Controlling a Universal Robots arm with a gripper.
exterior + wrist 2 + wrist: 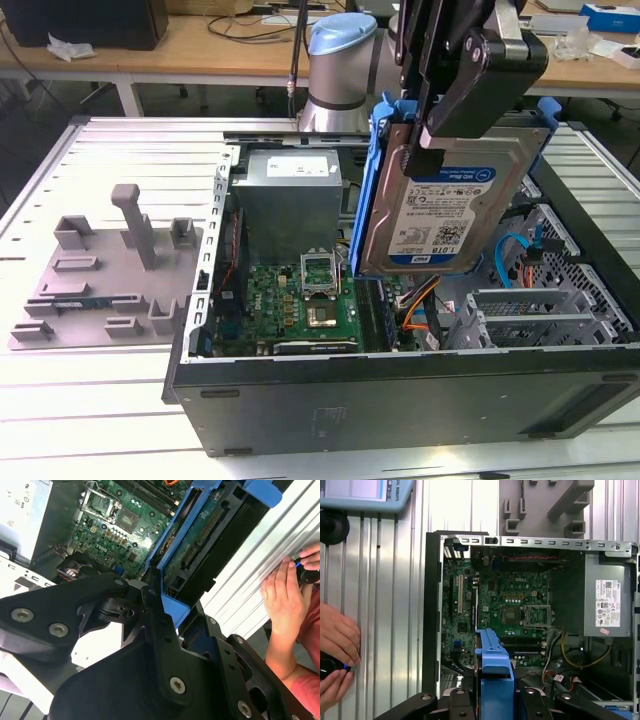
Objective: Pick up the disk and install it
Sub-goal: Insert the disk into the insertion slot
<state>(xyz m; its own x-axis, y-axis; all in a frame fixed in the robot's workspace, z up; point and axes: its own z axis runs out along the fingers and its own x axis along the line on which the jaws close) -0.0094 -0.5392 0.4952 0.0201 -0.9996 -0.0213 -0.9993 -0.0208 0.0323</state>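
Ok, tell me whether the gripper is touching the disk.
Touching. The exterior view shows the gripper clamped on the upper edge of the disk, holding it upright in the air above the open computer case.

The disk [440, 205] hangs above the open case [400, 400].

I see the disk [452, 205], silver with a white-and-blue label and blue bracket, hanging nearly upright over the open case [400, 385].
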